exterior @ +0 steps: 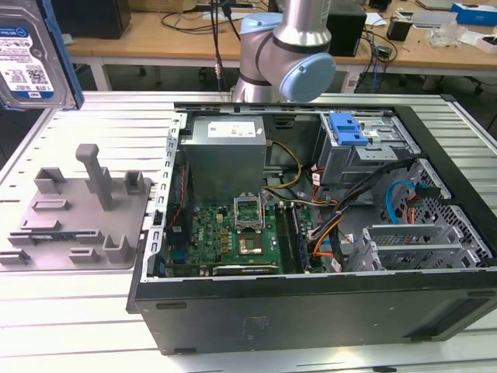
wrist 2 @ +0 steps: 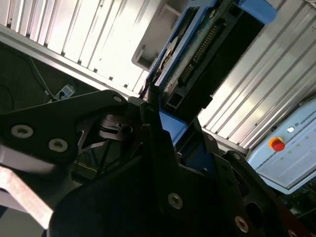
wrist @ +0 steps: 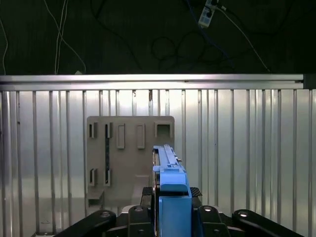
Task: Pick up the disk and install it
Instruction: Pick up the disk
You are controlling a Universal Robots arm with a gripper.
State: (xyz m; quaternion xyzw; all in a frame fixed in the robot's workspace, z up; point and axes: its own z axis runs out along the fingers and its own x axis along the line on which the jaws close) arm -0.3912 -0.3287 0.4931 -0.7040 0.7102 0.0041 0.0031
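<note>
The pincer (wrist: 170,196) is clenched on the disk (wrist: 169,170). In the first wrist view its black fingers (wrist: 144,197) press on either side of the blue carrier (wrist: 174,202), and the drive stands edge-on straight out from the grip. In the second wrist view the disk's connector edge and underside run away from the pincer, framed by the same blue plastic.

The pick-up looks done. The disk is raised, touching nothing but the pincer, with the grey fixture plate (wrist: 129,148) lying on the ribbed metal surface (wrist: 247,148) beyond its far end.

Installing is not yet done. In the exterior view the held disk (exterior: 27,54) hangs well apart from the open computer case (exterior: 311,295). The drive cage (exterior: 365,148) with its blue latch (exterior: 347,128) sits on the far side of the case from the pincer. The arm (exterior: 299,47) stands behind the case.
</note>
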